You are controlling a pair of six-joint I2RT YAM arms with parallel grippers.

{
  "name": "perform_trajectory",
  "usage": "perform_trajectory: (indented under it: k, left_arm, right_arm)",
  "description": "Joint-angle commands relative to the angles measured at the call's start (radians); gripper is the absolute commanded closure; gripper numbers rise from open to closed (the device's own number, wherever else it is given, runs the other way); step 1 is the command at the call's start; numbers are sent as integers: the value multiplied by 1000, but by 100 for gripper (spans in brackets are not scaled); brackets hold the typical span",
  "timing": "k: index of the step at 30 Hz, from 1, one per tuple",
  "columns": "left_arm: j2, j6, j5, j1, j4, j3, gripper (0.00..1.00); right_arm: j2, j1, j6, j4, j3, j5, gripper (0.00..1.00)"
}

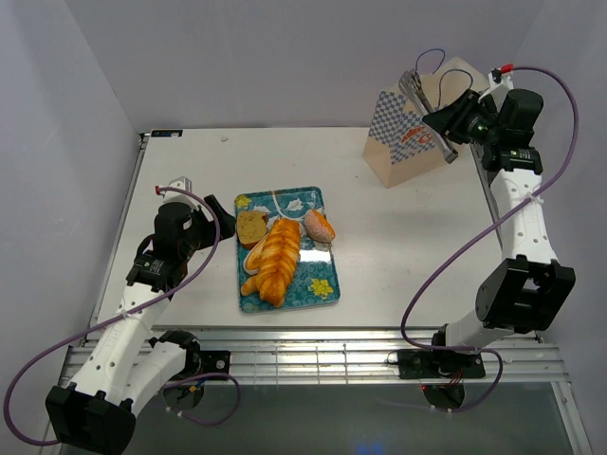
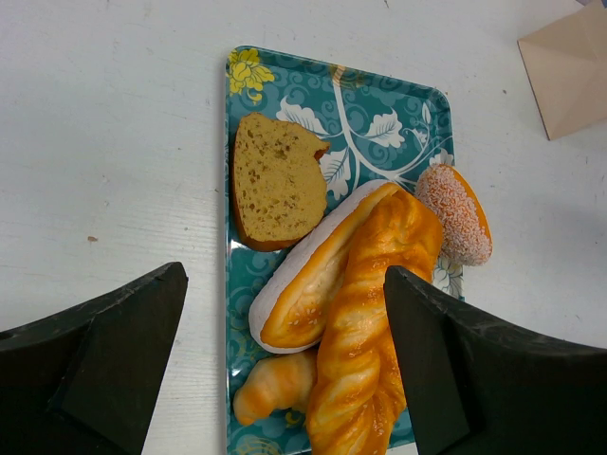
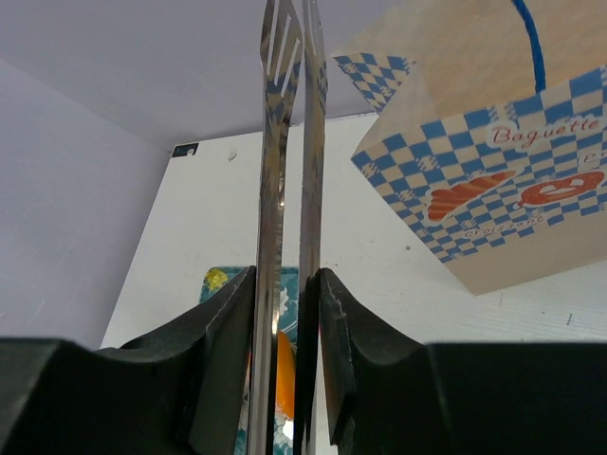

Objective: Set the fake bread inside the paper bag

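Bread (image 1: 280,256) lies on the blue tray (image 1: 321,286) in the middle of the white table (image 1: 408,246). From above, we see a toast slice (image 2: 277,180) near the tray's 11 o'clock corner. A twisted loaf (image 2: 375,322) lies over a long bun (image 2: 299,303). A small croissant (image 2: 275,384) sits at the 7 o'clock corner, and a sugary roll (image 2: 455,213) pokes over the 2 o'clock edge. The paper bag (image 1: 408,142) stands well apart, at about 1 o'clock from the tray. We cannot see inside it. Our left gripper (image 1: 216,218) sits at 9 o'clock from the tray, its jaws spread wide with nothing between them. Our right gripper (image 1: 446,123) is up by the bag's top, squeezing a pair of metal tongs (image 3: 285,142). The tong arms are close together.
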Motion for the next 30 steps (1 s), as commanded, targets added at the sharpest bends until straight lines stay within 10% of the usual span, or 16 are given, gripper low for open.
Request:
perform_trajectory:
  k: [1, 30]
  left_arm:
    - [-6, 8, 9, -6, 11, -7, 5]
    - [14, 12, -9, -6, 11, -10, 5]
  right_arm:
    - [-106, -1, -27, 48, -53, -14, 63]
    - [-649, 477, -248, 56, -839, 98, 55]
